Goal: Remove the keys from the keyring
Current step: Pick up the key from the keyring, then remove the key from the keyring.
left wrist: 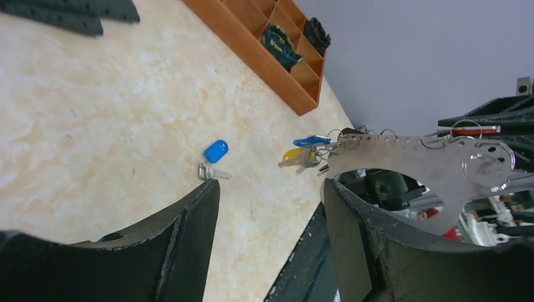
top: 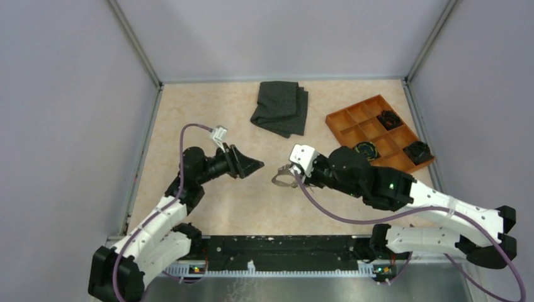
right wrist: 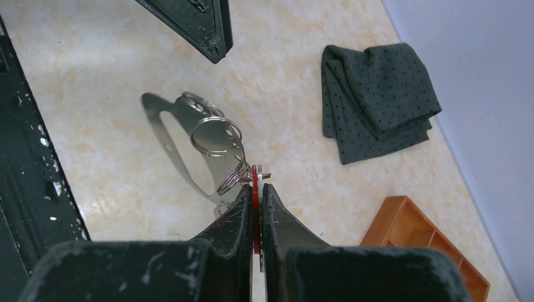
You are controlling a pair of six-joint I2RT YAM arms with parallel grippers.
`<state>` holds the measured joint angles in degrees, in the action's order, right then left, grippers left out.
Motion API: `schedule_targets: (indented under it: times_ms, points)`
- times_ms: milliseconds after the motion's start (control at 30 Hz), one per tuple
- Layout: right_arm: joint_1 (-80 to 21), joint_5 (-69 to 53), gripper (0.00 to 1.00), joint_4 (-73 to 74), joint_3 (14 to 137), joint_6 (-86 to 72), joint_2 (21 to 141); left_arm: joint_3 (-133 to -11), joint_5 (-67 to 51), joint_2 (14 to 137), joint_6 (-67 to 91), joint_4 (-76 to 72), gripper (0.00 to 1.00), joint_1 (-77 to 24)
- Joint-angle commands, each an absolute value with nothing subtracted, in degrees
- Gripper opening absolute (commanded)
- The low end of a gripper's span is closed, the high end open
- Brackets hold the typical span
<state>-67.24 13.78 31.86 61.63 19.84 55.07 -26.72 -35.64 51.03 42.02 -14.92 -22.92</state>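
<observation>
Keyring [right wrist: 182,129] hangs clear of the surface [left wrist: 94,113] since my right claw [right wrist: 257,187] is pinched shut on a red key [right wrist: 255,171] ringed to it, steadying it for my left claw [left wrist: 271,189], open and empty just beside, with one blue key [left wrist: 215,151] lying loose below.

red key [right wrist: 255,217] mostly hidden in grip of right hand [right wrist: 256,189], orange tray [right wrist: 409,229] cut by frame edge

Between left gripper [top: 258,165] and right gripper [top: 289,172] the keyring [top: 281,180], hung by its red key [right wrist: 255,189], takes the gap; tabletop [top: 252,207] (near side) lies bare.
</observation>
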Motion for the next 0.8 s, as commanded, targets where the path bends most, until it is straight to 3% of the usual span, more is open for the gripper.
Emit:
schedule_targets:
  times_ms: [0, 233, 400, 767]
  points:
    - [-67.92, 11.01, 0.0, 25.68, 63.05, 22.88, 51.45, -26.3, -32.54, 44.57, 35.8, -21.31, 0.67, -22.85]
    - [-68.64, -1.22, 0.0, 23.06, 62.03, 26.31, 46.9, -28.46, -36.2, 43.34, 31.53, -28.38, 0.65, -22.92]
    - [-68.73, -4.81, 0.0, 22.48, 62.66, 27.38, 46.59, -30.55, -45.41, 47.0, 33.06, -36.73, 0.63, -24.55]
    - [-68.99, -13.22, 0.0, 22.24, 66.39, 26.2, 46.54, -30.14, -44.72, 49.56, 27.68, -52.51, 0.64, -41.29]
